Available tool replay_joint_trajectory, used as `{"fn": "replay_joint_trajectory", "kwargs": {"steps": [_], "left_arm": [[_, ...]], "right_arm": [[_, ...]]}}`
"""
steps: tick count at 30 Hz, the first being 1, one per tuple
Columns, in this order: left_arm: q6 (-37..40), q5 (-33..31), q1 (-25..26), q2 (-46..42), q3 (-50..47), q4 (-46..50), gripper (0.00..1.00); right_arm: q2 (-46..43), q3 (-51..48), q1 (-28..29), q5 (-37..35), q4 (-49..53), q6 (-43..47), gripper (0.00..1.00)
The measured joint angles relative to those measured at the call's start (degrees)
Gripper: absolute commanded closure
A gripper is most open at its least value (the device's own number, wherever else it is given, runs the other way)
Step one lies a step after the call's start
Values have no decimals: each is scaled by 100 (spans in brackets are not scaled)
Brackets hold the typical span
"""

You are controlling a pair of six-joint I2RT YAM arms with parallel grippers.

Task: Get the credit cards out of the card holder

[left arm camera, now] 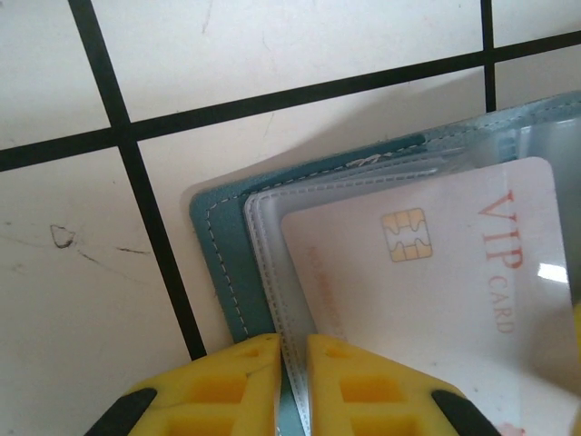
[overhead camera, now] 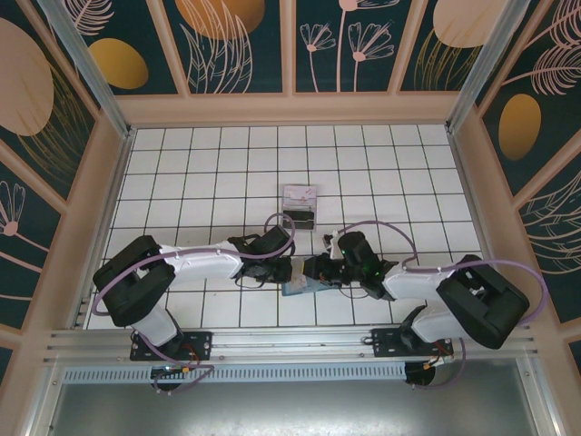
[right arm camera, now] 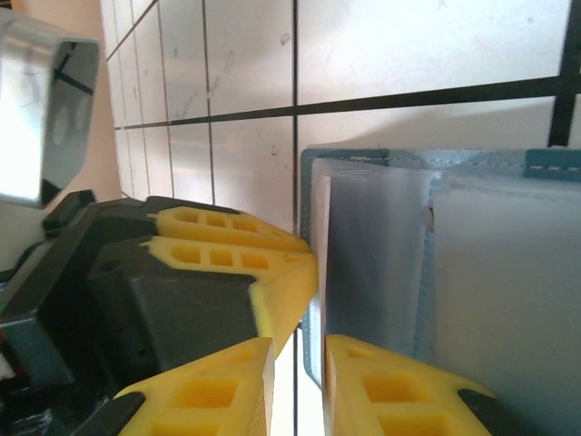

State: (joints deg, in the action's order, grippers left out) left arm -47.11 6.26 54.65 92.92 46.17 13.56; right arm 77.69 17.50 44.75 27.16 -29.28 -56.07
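white tiles with black grid lines make up the table (overhead camera: 200, 163), which is closed in by dark floral wall panels (overhead camera: 236, 45) set in pale frames. the card holder (left arm camera: 213, 263), teal with pale stitching, is laid flat on the tiles between the tips of the two arms. a clear tray (overhead camera: 300, 206) is seen beyond the card holder, apart from it, toward the far wall. clear sleeves (left arm camera: 272, 272) are stacked inside the card holder, and a pale credit card (left arm camera: 436, 272), printed "vip card" in red beside a gold chip (left arm camera: 406, 234), is lodged under the clear plastic. the left gripper (left arm camera: 292, 350) is placed at one edge of the card holder, and its yellow fingers (left arm camera: 227, 386) are drawn almost together over that edge, with a small gap between them. the right gripper (right arm camera: 300, 381) is set at the same end of the card holder, close beside the left one. its jaws are held narrowly apart with a sleeve edge standing between them. a sliver of white tile is seen between one finger and that edge, so whether the edge is actually pinched cannot be told.
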Motion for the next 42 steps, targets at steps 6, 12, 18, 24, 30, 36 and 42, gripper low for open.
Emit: {"fn": "replay_joint_trajectory", "kwargs": {"steps": [6, 12, 18, 24, 30, 36, 42], "left_arm": [[0, 22, -2, 2, 2, 0, 84], [0, 24, -2, 4, 2, 0, 84], [0, 31, 0, 48, 46, 20, 84], [2, 28, 0, 72, 79, 46, 84], [2, 28, 0, 79, 90, 61, 84], [2, 28, 0, 87, 111, 94, 84], [2, 28, 0, 90, 125, 118, 84]], "right_arm": [[365, 0, -4, 46, -138, -4, 84], [278, 0, -15, 33, -96, 0, 86], [68, -4, -61, 26, 20, 2, 86], [-46, -61, -90, -9, 90, 2, 89], [-166, -74, -94, -74, 264, 24, 94], [-428, -74, -96, -284, 695, 170, 96], [-826, -52, -133, -601, 1416, 442, 96]]}}
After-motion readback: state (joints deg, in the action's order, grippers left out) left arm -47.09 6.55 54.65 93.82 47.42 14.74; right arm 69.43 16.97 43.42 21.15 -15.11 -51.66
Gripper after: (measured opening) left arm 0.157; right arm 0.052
